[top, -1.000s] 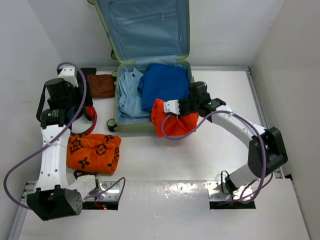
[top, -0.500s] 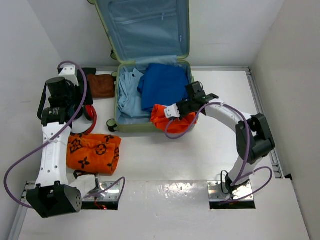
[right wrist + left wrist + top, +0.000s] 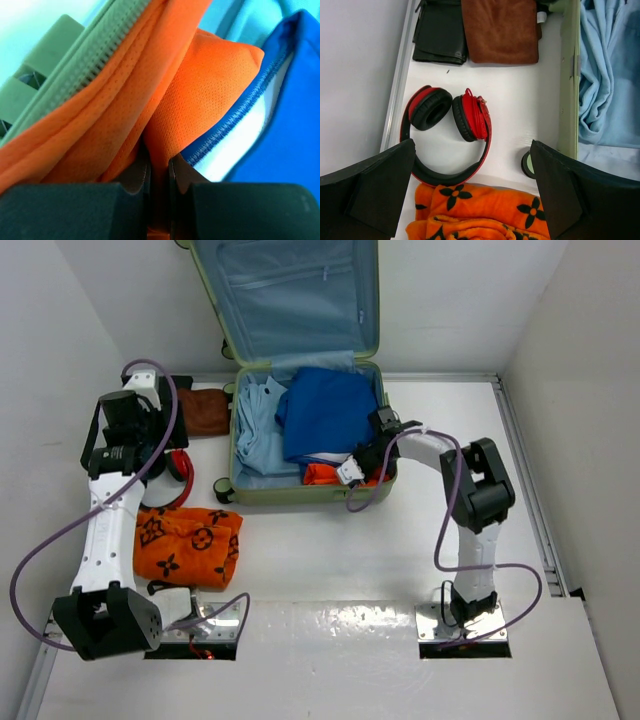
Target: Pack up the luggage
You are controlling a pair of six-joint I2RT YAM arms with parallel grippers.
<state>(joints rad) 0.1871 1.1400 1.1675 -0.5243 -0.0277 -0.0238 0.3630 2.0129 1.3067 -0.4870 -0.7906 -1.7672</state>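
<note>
Luggage lies open at the surface's far edge. An orange cloth is pinched by the right pincer at the luggage's near right corner; packing it seems under way, and release is called for next. The left pincer is spread wide, empty, above headphones.

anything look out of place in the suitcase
The orange cloth is bunched at the near right corner of the suitcase, tucked down inside its rim; the right gripper has its jaws shut on it.

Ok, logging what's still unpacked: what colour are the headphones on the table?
The headphones are red with black ear pads, clearest in the left wrist view.
</note>
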